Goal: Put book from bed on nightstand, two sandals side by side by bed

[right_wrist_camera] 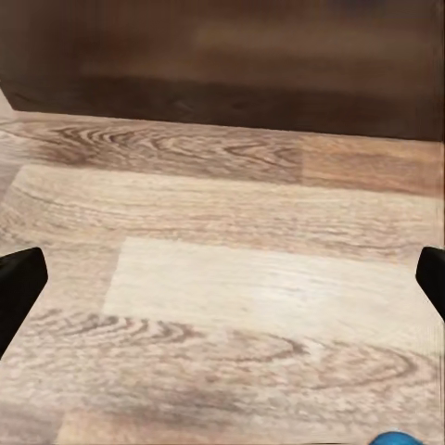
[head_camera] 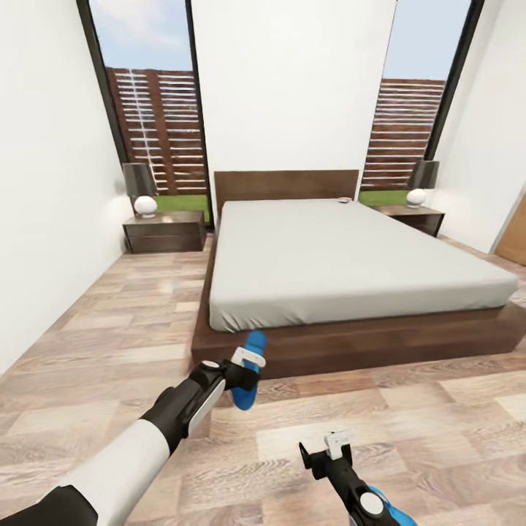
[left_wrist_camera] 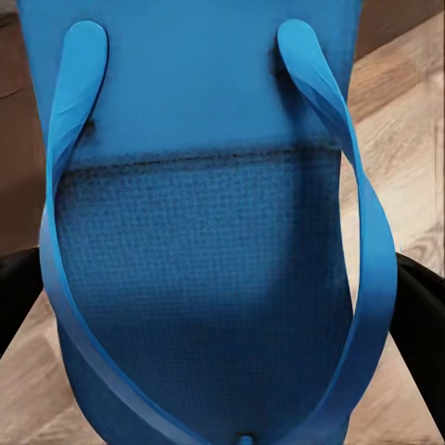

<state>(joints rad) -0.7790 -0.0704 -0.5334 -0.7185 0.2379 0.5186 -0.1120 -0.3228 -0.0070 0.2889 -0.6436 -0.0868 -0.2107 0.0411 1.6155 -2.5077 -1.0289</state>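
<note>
My left gripper [head_camera: 247, 367] is shut on a bright blue sandal [head_camera: 250, 371] and holds it above the floor just in front of the bed's foot end. In the left wrist view the sandal [left_wrist_camera: 204, 278] with its straps sits between the black fingers [left_wrist_camera: 422, 320]. The second sandal [head_camera: 389, 513] lies on the floor at the bottom edge, beside my right forearm. My right gripper [head_camera: 323, 451] hangs open and empty over the planks [right_wrist_camera: 260, 278]. The bed [head_camera: 351, 263] has a pale grey mattress. A small flat object near the headboard, apparently the book [head_camera: 343, 199], is too small to read.
Dark nightstands stand at the left [head_camera: 164, 230] and right [head_camera: 413, 215] of the headboard, each with a lamp [head_camera: 141, 188]. A white wall runs close along the left. Wood floor stretches between that wall and the bed's dark base [right_wrist_camera: 222, 65]. A door edge [head_camera: 515, 234] shows far right.
</note>
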